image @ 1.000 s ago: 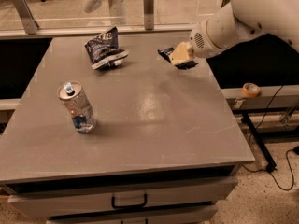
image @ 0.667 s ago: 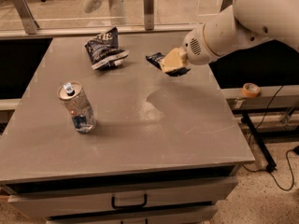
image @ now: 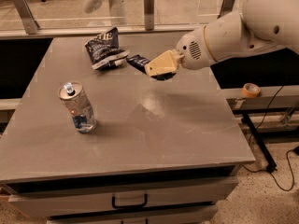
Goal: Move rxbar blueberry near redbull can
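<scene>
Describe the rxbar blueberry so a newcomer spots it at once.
On the grey table, look toward the far side, where the gripper hangs. The rxbar blueberry pokes out of it toward the chip bag: flat, dark navy, far slimmer than that puffy bag.

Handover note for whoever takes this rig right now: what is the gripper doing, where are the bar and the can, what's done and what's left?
Gripper: over the far middle of the table, fingers shut on the rxbar blueberry. The bar sticks out to the camera's left and is held off the surface, close to the chip bag.
Redbull can: standing at the table's front left, well apart from the bar.
Done: the bar is grasped and lifted.
Left: carry it over to the can, set it down beside the can without knocking it, and release.
</scene>
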Action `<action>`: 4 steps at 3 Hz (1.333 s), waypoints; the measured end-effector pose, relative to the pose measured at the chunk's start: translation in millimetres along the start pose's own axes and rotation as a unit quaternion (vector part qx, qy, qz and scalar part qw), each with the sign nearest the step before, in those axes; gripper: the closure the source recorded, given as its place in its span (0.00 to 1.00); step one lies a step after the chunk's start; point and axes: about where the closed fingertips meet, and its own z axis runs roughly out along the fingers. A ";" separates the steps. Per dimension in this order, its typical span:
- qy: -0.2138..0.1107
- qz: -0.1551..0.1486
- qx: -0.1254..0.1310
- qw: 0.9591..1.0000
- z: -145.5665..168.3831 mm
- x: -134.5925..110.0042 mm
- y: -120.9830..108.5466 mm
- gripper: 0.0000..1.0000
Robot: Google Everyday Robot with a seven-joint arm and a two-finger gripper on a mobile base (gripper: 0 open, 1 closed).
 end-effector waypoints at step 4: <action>0.066 -0.054 -0.035 0.996 56.0 59.2 55.7 0.58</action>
